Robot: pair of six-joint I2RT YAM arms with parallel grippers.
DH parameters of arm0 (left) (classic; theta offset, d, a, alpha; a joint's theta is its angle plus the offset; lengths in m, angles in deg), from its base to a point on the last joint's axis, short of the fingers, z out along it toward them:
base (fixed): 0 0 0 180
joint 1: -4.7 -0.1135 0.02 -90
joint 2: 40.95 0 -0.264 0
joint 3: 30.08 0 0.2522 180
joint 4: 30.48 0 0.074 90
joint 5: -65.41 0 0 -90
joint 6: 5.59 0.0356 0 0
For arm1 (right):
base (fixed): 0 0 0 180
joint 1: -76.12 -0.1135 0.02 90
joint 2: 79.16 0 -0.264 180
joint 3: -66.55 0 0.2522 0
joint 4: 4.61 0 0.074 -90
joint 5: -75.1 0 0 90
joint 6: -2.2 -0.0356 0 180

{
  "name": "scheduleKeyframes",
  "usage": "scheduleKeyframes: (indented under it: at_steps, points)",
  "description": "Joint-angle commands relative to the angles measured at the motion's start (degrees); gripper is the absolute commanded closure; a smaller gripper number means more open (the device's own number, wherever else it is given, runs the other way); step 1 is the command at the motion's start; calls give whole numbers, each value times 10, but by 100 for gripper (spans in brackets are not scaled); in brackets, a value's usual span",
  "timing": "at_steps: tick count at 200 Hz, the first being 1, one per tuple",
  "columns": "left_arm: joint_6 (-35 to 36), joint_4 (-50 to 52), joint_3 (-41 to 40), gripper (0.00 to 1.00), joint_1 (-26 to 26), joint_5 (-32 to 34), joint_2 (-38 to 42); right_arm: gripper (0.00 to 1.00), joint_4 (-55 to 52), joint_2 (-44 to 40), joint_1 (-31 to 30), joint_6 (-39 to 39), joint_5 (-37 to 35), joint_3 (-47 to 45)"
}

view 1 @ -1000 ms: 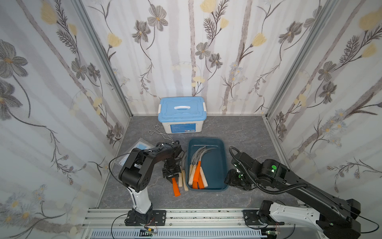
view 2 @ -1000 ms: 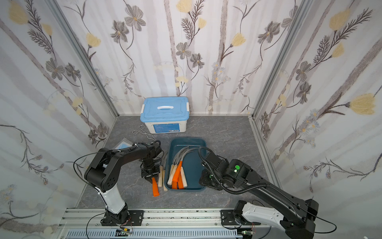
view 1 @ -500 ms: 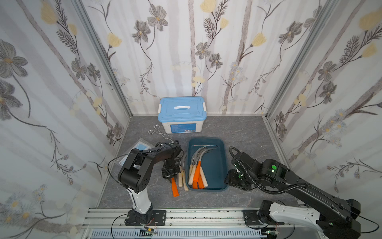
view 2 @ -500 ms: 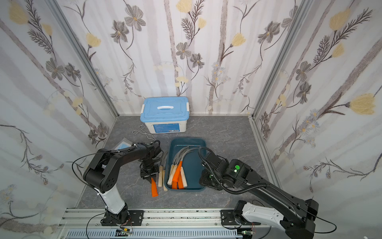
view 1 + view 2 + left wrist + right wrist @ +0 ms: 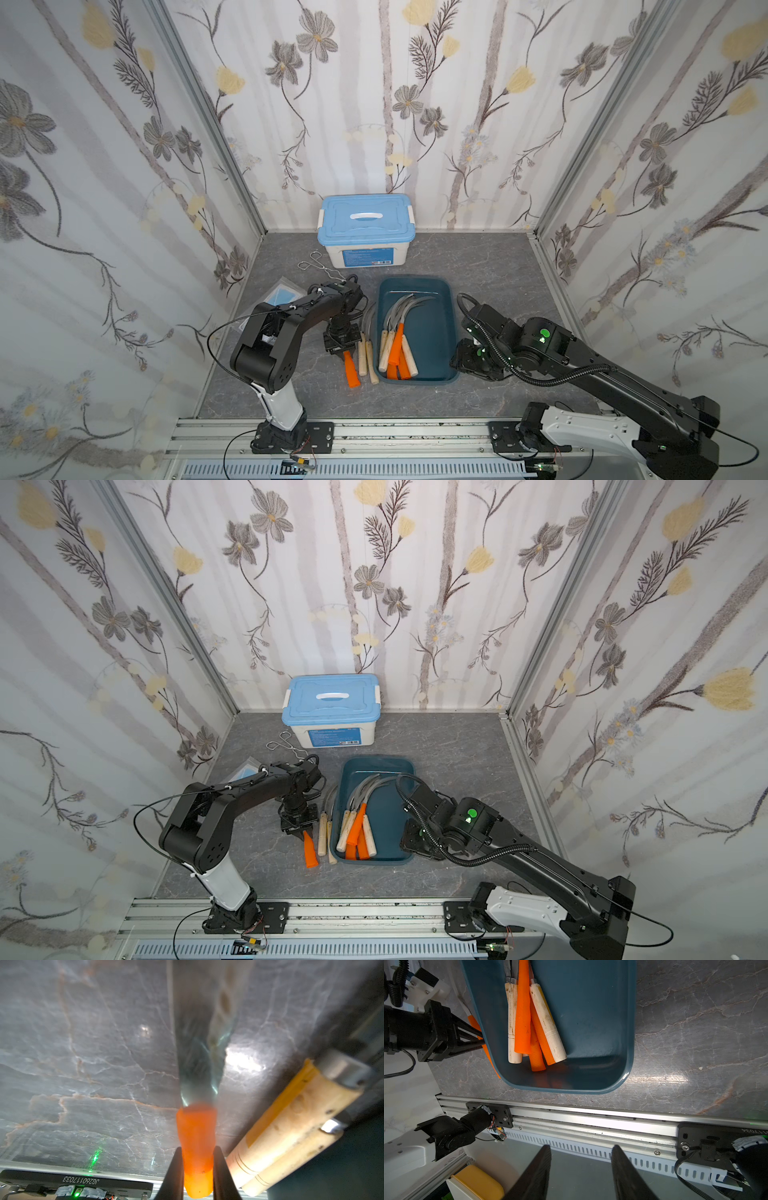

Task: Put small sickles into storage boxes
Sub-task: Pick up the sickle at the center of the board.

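My left gripper (image 5: 197, 1167) is shut on the orange handle of a small sickle (image 5: 196, 1126); its grey blade points away from the camera over the table. Both top views show this sickle (image 5: 352, 370) left of the dark teal storage box (image 5: 432, 332), under the left gripper (image 5: 343, 347). I cannot tell whether it is off the table. Two wooden-handled sickles (image 5: 365, 353) lie between it and the box. Several sickles (image 5: 523, 1012) lie inside the box (image 5: 591, 1022). My right gripper (image 5: 581, 1167) is open with nothing between its fingers, just off the box's right front corner.
A white box with a light blue lid (image 5: 365, 228) stands against the back wall, and wire tongs (image 5: 320, 266) lie in front of it. A blue packet (image 5: 282, 297) lies at the left wall. The metal rail (image 5: 374, 432) runs along the front edge.
The left jaws have closed onto the orange handle, and that sickle has shifted slightly. The right arm has moved slightly to the left.
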Motion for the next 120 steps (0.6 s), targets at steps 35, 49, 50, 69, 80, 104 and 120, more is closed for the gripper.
scheduleKeyframes:
  at_steps: [35,49,50,69,80,104,120]
  points:
    - [2,12,4,100,-14,3,16,50,15,8,5,11,1,9]
    - [3,16,10,100,-19,2,18,51,15,11,5,13,2,12]
    - [3,16,10,100,-20,2,18,51,15,11,6,13,2,12]
    - [6,18,20,100,-23,-2,21,51,13,15,7,17,1,17]
    - [5,14,22,100,-23,-8,26,51,13,17,11,21,2,22]
    - [3,10,19,100,-23,-6,50,51,14,16,22,27,0,36]
    - [4,10,16,100,-24,-5,67,50,11,17,27,30,0,39]
